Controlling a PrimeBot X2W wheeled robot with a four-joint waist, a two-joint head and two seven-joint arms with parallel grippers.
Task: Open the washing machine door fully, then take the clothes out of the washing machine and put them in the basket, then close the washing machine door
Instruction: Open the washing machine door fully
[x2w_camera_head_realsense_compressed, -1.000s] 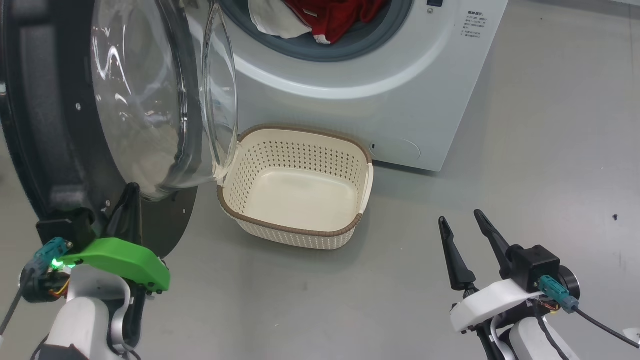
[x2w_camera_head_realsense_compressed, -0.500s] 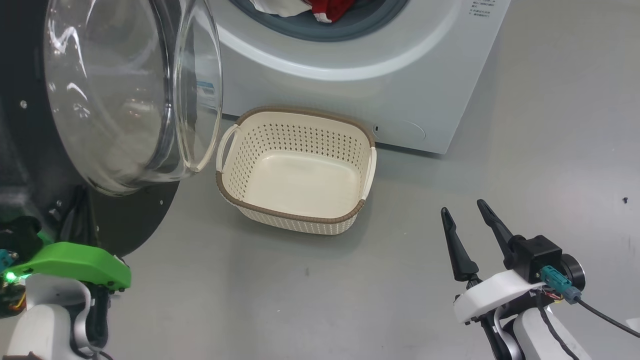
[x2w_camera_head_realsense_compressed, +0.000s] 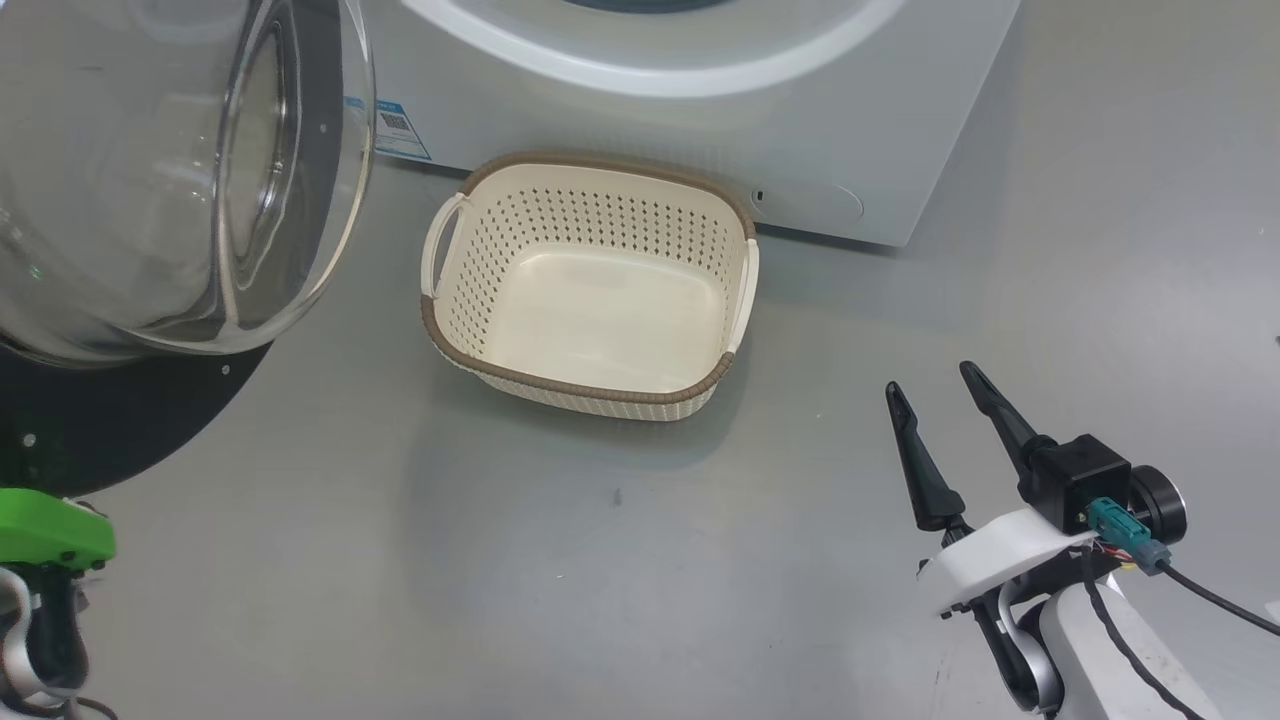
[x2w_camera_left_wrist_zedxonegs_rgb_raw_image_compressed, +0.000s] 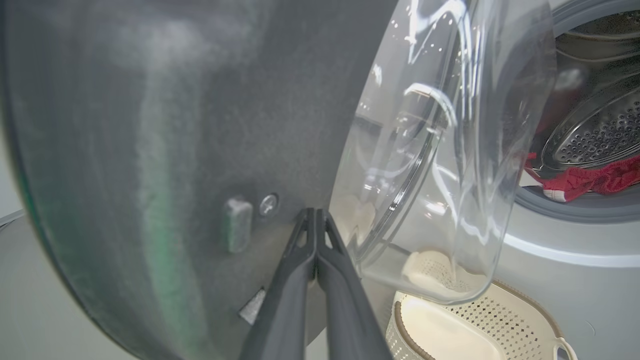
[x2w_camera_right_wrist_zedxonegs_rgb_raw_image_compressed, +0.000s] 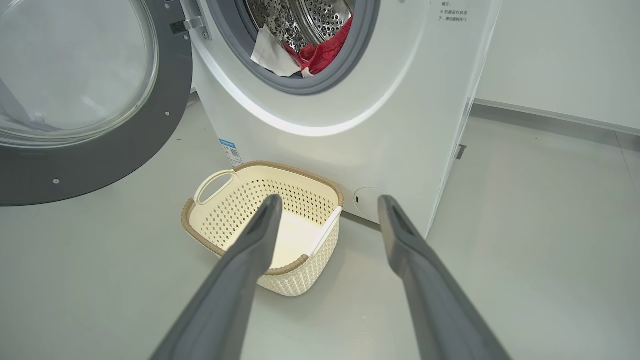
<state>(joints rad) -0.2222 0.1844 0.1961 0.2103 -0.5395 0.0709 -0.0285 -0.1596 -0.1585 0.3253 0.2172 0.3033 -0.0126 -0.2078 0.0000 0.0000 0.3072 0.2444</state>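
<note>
**A:** What's closest?
**B:** The left gripper (x2w_camera_left_wrist_zedxonegs_rgb_raw_image_compressed: 316, 215). Its fingers are pressed together with nothing between them, tips right at the door (x2w_camera_left_wrist_zedxonegs_rgb_raw_image_compressed: 200, 125), on its dark inner face beside a screw (x2w_camera_left_wrist_zedxonegs_rgb_raw_image_compressed: 268, 204). I can't tell whether they touch it.
**A:** And the right?
**B:** The right gripper (x2w_camera_head_realsense_compressed: 928, 377) hangs spread wide, holding nothing, over the floor (x2w_camera_head_realsense_compressed: 600, 560). A broad stretch of floor lies between it and the basket (x2w_camera_head_realsense_compressed: 580, 388).
**A:** Edges?
**B:** The door stands swung out on the left, its glass bowl (x2w_camera_head_realsense_compressed: 150, 200) near the basket's left handle (x2w_camera_head_realsense_compressed: 440, 235). The basket's back rim sits just before the washer (x2w_camera_head_realsense_compressed: 700, 130).
**A:** The clothes?
**B:** The clothes (x2w_camera_right_wrist_zedxonegs_rgb_raw_image_compressed: 320, 52) lie inside the washer, at the lower edge of its round opening.
</note>
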